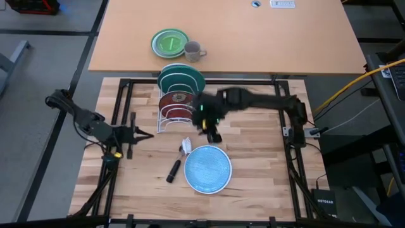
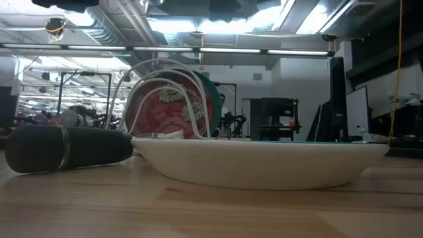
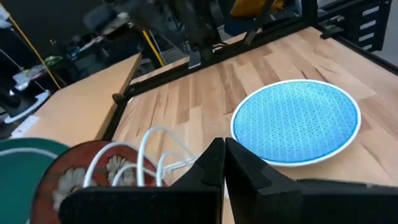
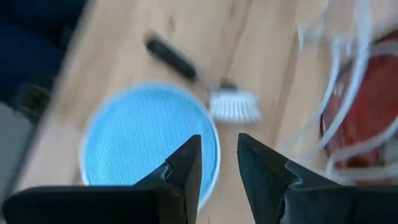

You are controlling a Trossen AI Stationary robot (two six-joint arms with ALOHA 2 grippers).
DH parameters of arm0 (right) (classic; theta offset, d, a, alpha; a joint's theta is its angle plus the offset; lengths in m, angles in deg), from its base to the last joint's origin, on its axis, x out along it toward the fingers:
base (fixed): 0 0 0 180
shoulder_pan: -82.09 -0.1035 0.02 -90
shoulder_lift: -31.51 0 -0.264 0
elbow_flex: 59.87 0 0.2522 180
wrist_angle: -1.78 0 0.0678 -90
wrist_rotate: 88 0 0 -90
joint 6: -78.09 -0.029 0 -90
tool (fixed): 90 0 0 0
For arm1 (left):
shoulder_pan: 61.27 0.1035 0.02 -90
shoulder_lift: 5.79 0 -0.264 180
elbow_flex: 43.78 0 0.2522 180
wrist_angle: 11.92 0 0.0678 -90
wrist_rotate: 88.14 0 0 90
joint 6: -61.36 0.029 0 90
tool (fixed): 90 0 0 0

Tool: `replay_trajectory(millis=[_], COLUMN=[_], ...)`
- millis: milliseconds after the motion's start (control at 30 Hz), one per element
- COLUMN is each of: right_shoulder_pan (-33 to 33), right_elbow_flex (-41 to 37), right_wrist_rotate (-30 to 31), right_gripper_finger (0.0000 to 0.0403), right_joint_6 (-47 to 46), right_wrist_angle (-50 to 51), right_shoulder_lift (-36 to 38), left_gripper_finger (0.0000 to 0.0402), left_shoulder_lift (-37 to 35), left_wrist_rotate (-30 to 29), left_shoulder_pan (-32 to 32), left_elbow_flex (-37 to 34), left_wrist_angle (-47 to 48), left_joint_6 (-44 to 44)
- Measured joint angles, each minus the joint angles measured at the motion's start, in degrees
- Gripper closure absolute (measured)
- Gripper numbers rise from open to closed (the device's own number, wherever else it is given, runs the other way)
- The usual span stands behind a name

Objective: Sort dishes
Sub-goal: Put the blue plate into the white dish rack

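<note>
The teal plate [image 1: 183,77] and the dark red patterned plate [image 1: 176,101] stand on edge in a white wire rack [image 1: 166,120]. The light blue speckled plate [image 1: 207,168] lies flat on the wooden table, toward its near edge. No white plate is in view. My right gripper [image 1: 214,134] hovers open between the rack and the blue plate; its wrist view looks down on the blue plate [image 4: 146,134] and the red plate [image 4: 373,99]. My left gripper [image 1: 149,133] is on the move, shut, left of the rack, fingertips together [image 3: 222,149].
A dish brush [image 1: 177,161] with a black handle lies just left of the blue plate, bristles toward the rack. A small green plate [image 1: 169,43] and a grey mug [image 1: 193,50] sit on the far tabletop. A black frame [image 1: 123,101] borders the wooden table.
</note>
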Motion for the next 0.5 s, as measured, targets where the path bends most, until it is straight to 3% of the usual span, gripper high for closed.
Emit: replay_trajectory(millis=[100, 233, 367, 500], right_shoulder_pan=[-5.3, -11.0, -15.8, -20.0], right_elbow_flex=[-1.9, -5.3, -10.1, -15.8], right_wrist_rotate=[9.9, 17.3, 21.1, 20.6], right_gripper_finger=[0.0295, 0.0295, 0.0295, 0.0295], right_joint_6=[-3.4, -10.7, -18.1, -24.5], right_wrist_angle=[3.3, 4.8, 4.8, 4.7], right_shoulder_lift=[0.0, 0.0, 0.0, 0.0], left_gripper_finger=[0.0400, 0.0400, 0.0400, 0.0400], left_shoulder_lift=[4.3, 11.3, 19.9, 28.6], left_wrist_rotate=[1.2, 4.7, 7.6, 9.0], left_shoulder_pan=[0.0, 0.0, 0.0, 0.0], left_elbow_flex=[-0.8, -1.9, -2.5, -2.5], left_wrist_angle=[-4.8, -12.3, -19.9, -27.7], left_joint_6=[-0.6, -1.8, -0.6, 0.4])
